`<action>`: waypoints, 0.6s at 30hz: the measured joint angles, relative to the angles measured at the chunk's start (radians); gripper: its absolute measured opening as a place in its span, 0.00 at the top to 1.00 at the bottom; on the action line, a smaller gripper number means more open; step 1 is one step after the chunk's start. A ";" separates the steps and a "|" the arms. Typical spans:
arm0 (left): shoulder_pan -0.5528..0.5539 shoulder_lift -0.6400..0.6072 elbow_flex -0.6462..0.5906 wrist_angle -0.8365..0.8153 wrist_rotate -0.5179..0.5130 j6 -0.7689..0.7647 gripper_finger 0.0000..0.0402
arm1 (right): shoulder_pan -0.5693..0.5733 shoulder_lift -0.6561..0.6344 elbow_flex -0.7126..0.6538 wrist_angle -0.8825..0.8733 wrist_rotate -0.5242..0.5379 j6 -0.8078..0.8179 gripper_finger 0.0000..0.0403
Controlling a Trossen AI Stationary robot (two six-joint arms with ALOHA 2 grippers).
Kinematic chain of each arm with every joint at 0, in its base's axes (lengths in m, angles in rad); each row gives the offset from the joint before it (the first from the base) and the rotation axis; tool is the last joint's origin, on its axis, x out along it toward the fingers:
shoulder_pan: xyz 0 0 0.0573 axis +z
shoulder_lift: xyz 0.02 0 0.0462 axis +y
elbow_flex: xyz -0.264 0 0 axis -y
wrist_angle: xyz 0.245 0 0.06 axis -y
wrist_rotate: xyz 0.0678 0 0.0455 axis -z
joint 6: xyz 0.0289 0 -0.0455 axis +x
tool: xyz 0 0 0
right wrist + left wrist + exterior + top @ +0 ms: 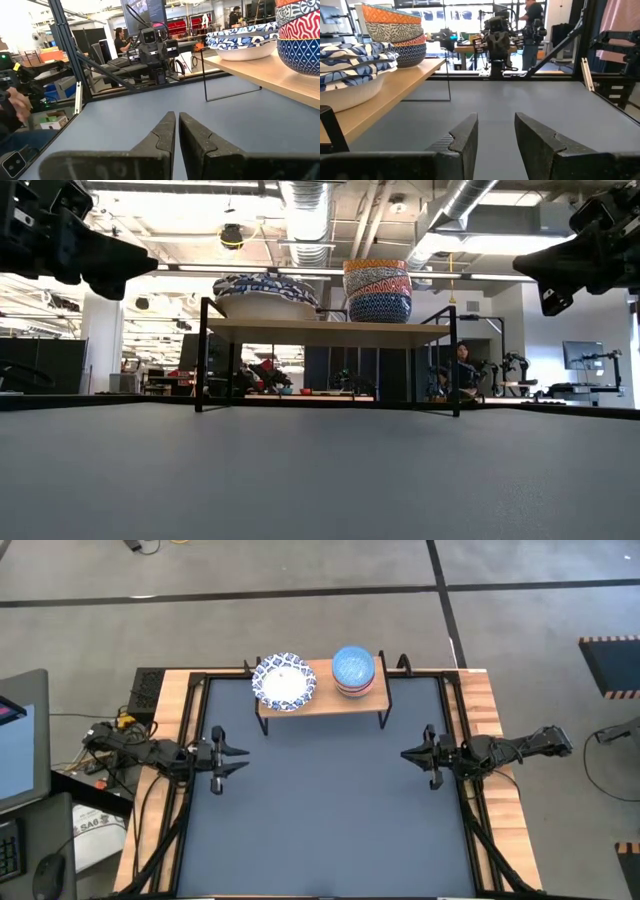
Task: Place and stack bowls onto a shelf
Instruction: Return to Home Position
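The shelf, a light-wood board on thin black legs, stands at the far middle of the dark-blue tabletop. On its left part sits a nested stack of wide white bowls with blue-patterned rims. To their right a stack of smaller patterned bowls rests on the board, a light blue one on top. My left gripper hovers open near the table's left edge. My right gripper hovers shut near the right edge. Both point toward the table's middle and hold nothing.
Bare dark-blue tabletop lies between the two grippers and in front of the shelf. A wooden border with black rails frames the table. Cables and a monitor sit off the left side. People stand in the room beyond.
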 joint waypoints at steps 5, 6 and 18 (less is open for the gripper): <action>0.000 0.000 0.000 0.000 0.000 -0.001 0.71 | 0.000 0.000 0.000 0.000 0.000 0.000 0.87; 0.000 0.000 0.000 0.000 0.000 -0.001 0.71 | 0.000 0.000 0.000 0.000 0.000 0.000 0.87; 0.000 0.000 0.000 0.001 0.000 -0.001 0.71 | 0.000 0.000 0.000 0.000 0.000 0.000 0.87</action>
